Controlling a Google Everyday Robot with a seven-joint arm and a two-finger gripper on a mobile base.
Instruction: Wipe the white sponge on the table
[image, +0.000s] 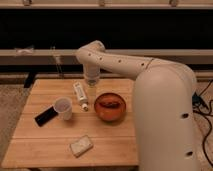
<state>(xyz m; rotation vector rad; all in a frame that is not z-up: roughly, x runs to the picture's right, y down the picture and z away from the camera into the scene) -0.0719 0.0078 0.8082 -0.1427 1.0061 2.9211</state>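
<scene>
Gripper (92, 91), pale grey, hanging over the far middle of the table (45, 145) from a cream-white arm (125, 62) dotted with small dark spots; the table is light honey wood in jointed planks. Just left of the gripper, tube (80, 95), white; farther left, cup (63, 107), translucent white, and past it a flat slab (46, 116), black; just right of the gripper, bowl (110, 106), orange-brown, darker inside. Well in front of the gripper, by the near edge, sponge (81, 145), off-white, faintly speckled; off to the left, floor (10, 105), mottled grey.
</scene>
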